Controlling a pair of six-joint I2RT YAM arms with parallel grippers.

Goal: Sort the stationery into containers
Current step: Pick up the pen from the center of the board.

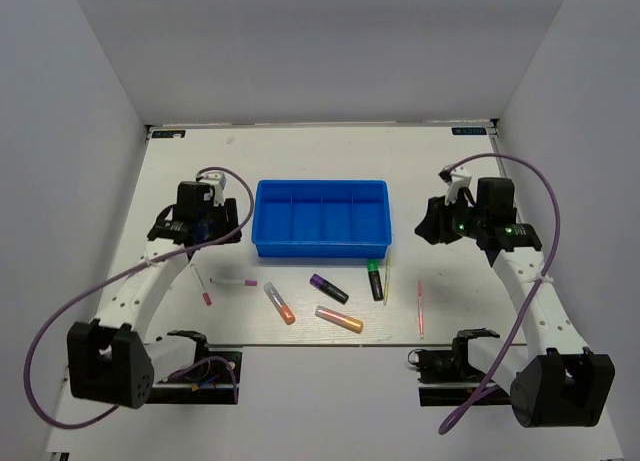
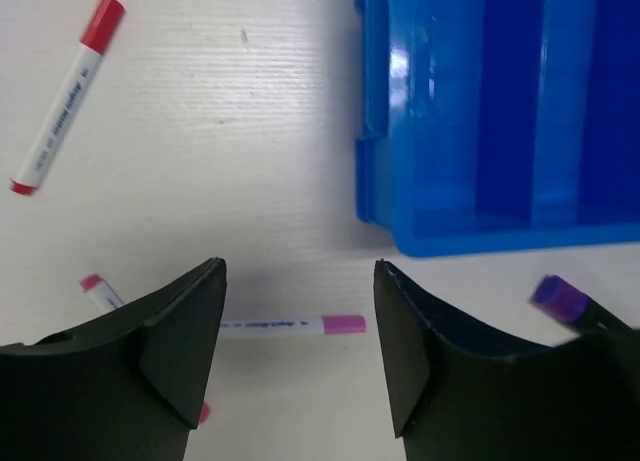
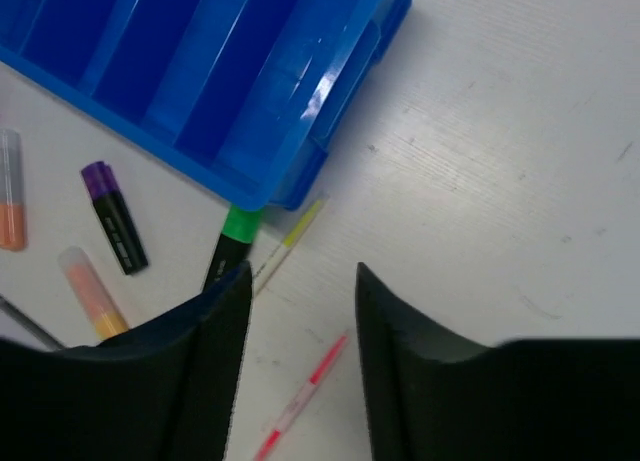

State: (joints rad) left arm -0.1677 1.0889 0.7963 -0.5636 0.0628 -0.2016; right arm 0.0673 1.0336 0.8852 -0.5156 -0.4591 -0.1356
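The blue tray (image 1: 320,249) sits long side across the middle of the tabletop (image 1: 330,156). Its four compartments show nothing inside, so by the look of it no sorting has been done yet. The placement seems deliberate: the left fingers (image 2: 200,301) hover at the tray's 9 o'clock and the right fingers (image 3: 225,311) at its 3 o'clock, so each arm can probably serve the compartments nearest it. Both pairs are spread wide and grasp nothing, which suits a ready-to-pick stance, not a carry. The stationery lies loose on the tabletop on the tray's 6 o'clock side, within reach of either arm. From 7 o'clock round to 5 there is a pink-capped pen (image 1: 232,281), an orange highlighter (image 1: 279,303), a purple highlighter (image 1: 328,288), a peach-yellow highlighter (image 1: 339,319), a green-black highlighter (image 1: 375,279) with its green cap just beside the tray's near wall, a thin yellow stick (image 1: 387,281) alongside it, and a thin pink stick (image 1: 420,308) lying apart. The left wrist view also shows a red-capped marker (image 2: 65,96) at the fingers' 10 o'clock. Its white barrel carries a line of print, as does the pink-capped pen, but both are too small to read. The small corner labels (image 1: 170,134) at the tabletop's far edge are also illegible.
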